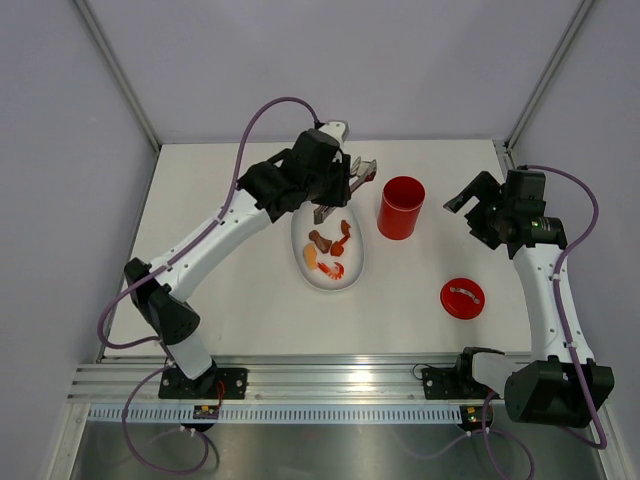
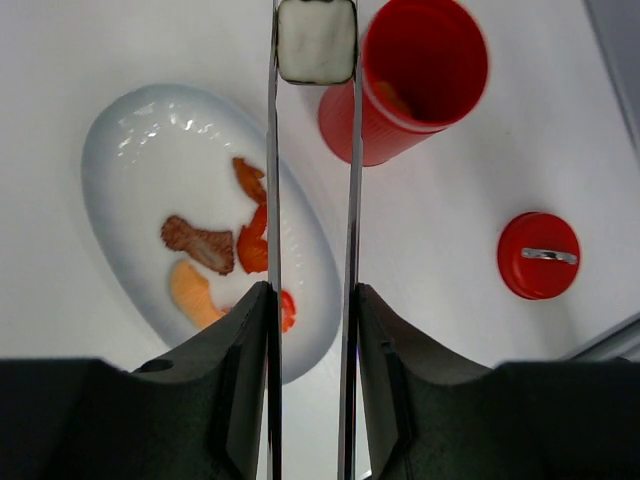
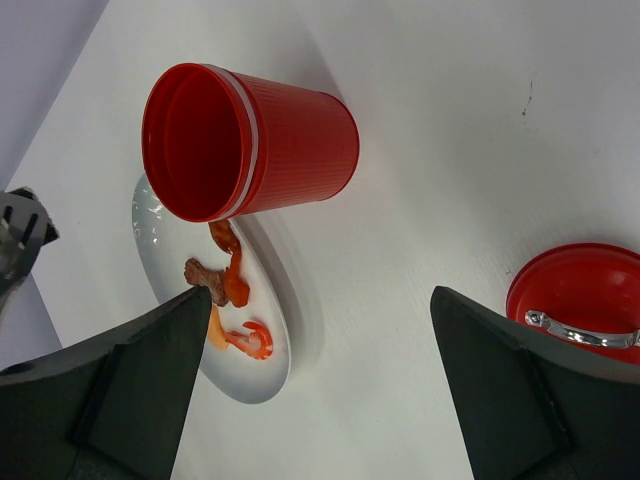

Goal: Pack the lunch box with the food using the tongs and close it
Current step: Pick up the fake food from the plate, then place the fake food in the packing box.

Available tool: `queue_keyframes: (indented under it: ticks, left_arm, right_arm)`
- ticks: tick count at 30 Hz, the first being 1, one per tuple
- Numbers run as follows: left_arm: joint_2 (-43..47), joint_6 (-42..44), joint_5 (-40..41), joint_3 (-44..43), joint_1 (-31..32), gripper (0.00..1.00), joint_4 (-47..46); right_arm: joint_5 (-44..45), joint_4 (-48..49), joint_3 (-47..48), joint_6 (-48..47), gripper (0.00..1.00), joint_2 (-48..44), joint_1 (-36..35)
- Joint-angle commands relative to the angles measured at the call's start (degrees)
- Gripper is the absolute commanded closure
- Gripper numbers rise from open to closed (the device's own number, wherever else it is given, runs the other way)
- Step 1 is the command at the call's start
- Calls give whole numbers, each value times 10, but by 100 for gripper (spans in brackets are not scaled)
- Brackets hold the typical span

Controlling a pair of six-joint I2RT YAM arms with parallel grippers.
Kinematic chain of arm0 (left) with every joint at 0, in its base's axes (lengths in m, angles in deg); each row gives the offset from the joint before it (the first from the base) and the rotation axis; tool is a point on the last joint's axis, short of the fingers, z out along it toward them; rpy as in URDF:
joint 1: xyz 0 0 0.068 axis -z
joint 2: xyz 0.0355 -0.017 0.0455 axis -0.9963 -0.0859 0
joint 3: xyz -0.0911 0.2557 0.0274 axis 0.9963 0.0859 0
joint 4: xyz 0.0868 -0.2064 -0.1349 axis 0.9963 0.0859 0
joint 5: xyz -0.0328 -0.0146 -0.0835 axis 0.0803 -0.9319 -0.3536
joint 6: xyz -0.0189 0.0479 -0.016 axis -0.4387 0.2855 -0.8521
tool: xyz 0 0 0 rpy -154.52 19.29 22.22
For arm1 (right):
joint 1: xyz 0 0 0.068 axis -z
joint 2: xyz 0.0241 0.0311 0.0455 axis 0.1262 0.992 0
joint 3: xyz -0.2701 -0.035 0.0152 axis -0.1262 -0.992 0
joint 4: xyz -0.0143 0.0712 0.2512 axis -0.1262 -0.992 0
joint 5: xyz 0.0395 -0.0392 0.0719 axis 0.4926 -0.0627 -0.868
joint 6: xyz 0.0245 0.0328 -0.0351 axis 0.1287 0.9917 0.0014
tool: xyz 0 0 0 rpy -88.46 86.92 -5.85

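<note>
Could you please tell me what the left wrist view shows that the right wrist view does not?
Only the left wrist view shows the long arms of the tongs, squeezed by the left gripper, pinching a white food piece, and an orange piece inside the lunch box. Only the right wrist view shows the right gripper, jaws wide open and empty. Both show the lunch box, the white plate of food and the lid.

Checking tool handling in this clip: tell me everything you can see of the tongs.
The tongs are two thin, shiny silver metal arms running nearly parallel up the left wrist view. The left gripper squeezes them, one finger against each arm. Their tips pinch a white-topped, dark-edged food piece beside the rim of the open red lunch box. Their joined end is out of sight.
</note>
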Motion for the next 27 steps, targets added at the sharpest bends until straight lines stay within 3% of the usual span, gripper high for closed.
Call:
queue_keyframes:
  ticks: [1, 14, 22, 27]
  left_arm:
    - [-23, 11, -41, -47, 11, 78, -46]
    - [-110, 5, -101, -137, 33, 77, -55]
    - [-132, -3, -116, -145, 35, 53, -56]
    - [-132, -1, -116, -148, 35, 48, -56]
  right_arm:
    - [1, 13, 8, -3, 1, -7, -4]
    - [5, 5, 6, -4, 0, -14, -4]
    - [10, -1, 8, -7, 0, -18, -4]
    - [9, -1, 7, -5, 1, -19, -4]
